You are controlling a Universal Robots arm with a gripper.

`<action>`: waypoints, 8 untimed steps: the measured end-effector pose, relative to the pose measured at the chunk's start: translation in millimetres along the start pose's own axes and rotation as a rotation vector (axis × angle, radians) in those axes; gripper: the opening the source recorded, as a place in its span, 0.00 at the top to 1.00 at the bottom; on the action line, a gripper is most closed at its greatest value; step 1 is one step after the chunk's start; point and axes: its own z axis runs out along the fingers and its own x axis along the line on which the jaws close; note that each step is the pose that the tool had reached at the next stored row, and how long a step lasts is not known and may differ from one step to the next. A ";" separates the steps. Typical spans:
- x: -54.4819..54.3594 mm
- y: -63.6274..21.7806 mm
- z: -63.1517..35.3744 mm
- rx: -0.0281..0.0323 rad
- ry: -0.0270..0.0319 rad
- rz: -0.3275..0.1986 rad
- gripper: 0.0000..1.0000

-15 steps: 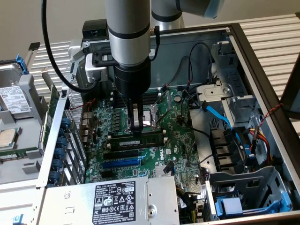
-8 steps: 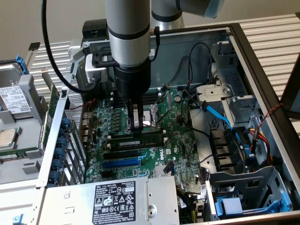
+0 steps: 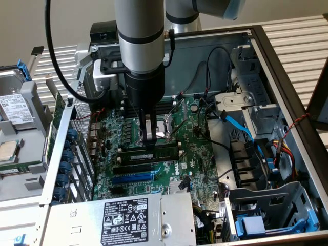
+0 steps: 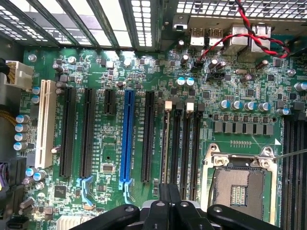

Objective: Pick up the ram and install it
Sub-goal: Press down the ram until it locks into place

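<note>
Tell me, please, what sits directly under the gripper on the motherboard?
The ram stands on edge in a memory slot beneath the shut gripper. The fingers cover its middle, so its seating there cannot be seen.

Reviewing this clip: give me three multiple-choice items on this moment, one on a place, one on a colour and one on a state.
1. Where is the ram?
A. Lifted clear in the air
B. On edge in a slot beside the CPU socket, right under the claw
C. Lying outside the case

2. What colour is the one long expansion slot that differs from the black ones?
A. Red
B. Yellow
C. Blue

3. How is the claw set?
A. Shut
B. Wide open
C. Shut around a cable

Answers:
1. B: the exterior view shows the green stick standing along the slot, with the claw's tips at its top edge.
2. C: the wrist view shows a blue slot between black slots.
3. A: in the wrist view the fingers lie together with no gap.
</note>
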 end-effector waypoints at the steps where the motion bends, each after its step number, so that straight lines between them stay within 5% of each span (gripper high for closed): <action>1: 0.2 0.0 0.0 0.0000 -0.0002 0.000 0.89; 8: 1.3 0.4 0.7 0.0003 -0.0032 0.000 0.89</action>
